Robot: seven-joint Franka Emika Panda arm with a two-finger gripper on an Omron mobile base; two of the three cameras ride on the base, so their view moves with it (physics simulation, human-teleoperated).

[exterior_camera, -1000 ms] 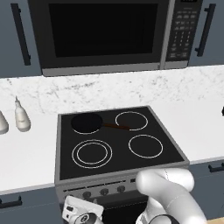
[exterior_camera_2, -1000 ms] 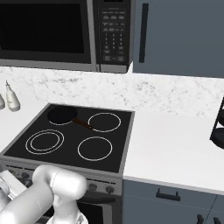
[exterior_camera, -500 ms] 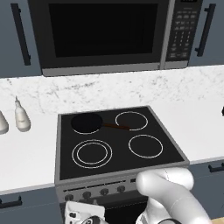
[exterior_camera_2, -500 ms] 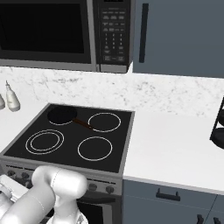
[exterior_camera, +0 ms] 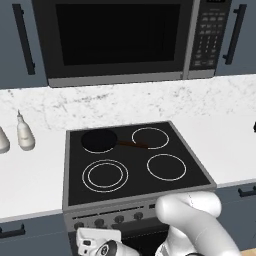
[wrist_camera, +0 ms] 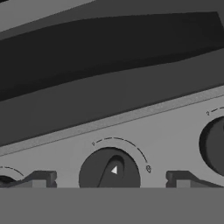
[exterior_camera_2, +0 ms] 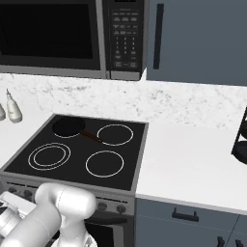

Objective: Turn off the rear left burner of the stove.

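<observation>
Rear left burner (exterior_camera: pixel 99 140) sits far-left on the stove (exterior_camera: pixel 135 165), under a black skillet (exterior_camera: pixel 102 141) | right base view: arm low by the near-left knobs | hand view: gripper (wrist_camera: pixel 109 180) spread wide, fingertips (wrist_camera: pixel 40 179) either side of one knob (wrist_camera: pixel 109 173), apart from it

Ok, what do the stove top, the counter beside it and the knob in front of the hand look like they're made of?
Stove: glossy black glass, smooth with printed rings.
Counter: plain white, smooth, perhaps stone, matte.
Knob: dark, matte, probably plastic; it carries a white pointer mark.
</observation>
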